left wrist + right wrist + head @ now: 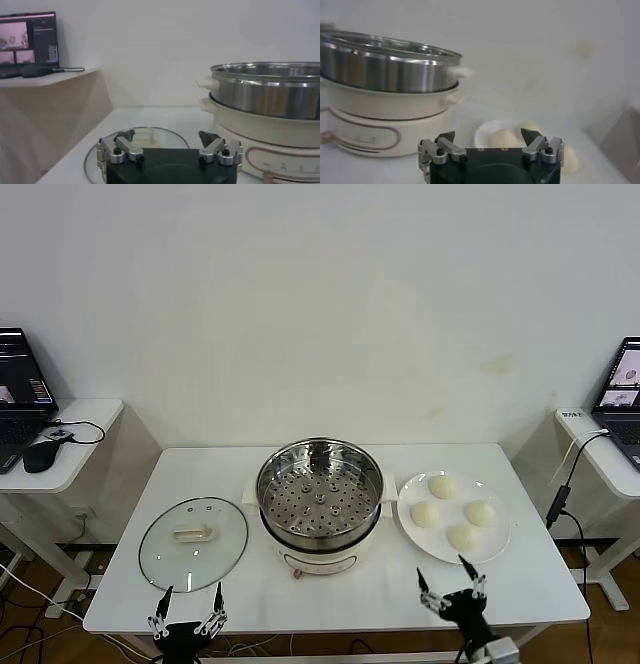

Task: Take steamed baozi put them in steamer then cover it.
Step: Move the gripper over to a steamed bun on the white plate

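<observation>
So the white rectangular desk (230, 469) has the shiny round steel steamer (320, 496) centred, uncovered for loading; clear glass cover (193, 542) left, four cream-white baozi (452, 511) plated right; both tools, left (187, 612) and right (452, 586), released, empty.

Plain white wall (330, 304) behind the white table (210, 474); side desks (85, 434) with laptops (20, 394) flank the table; wooden floor beneath.

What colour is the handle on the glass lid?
Cream-white, on the clear lid; the head view shows it best.
</observation>
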Controlling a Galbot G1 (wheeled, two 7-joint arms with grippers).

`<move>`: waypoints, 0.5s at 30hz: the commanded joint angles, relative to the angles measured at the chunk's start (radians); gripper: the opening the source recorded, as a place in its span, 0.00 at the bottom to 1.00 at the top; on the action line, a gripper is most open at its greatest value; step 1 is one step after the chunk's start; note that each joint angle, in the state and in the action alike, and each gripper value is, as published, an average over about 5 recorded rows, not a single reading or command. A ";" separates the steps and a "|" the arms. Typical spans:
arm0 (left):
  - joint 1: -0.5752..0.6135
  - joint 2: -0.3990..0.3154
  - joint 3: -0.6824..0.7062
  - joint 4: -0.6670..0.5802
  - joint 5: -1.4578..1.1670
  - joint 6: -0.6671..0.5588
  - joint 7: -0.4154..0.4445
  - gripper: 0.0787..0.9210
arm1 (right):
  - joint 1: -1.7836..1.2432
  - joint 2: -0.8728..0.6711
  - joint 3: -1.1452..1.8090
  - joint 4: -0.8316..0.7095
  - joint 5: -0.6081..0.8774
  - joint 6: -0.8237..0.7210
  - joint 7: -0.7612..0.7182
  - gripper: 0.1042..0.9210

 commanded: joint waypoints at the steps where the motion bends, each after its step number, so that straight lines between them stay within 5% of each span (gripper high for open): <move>1: -0.011 0.000 -0.014 -0.005 0.024 0.028 0.009 0.88 | 0.207 -0.192 0.069 -0.090 -0.177 -0.042 -0.024 0.88; 9: -0.011 -0.009 -0.022 -0.014 0.099 0.028 0.008 0.88 | 0.547 -0.416 -0.057 -0.290 -0.495 -0.100 -0.306 0.88; 15: -0.004 -0.019 -0.025 -0.012 0.121 0.026 0.006 0.88 | 0.912 -0.554 -0.340 -0.492 -0.499 -0.063 -0.522 0.88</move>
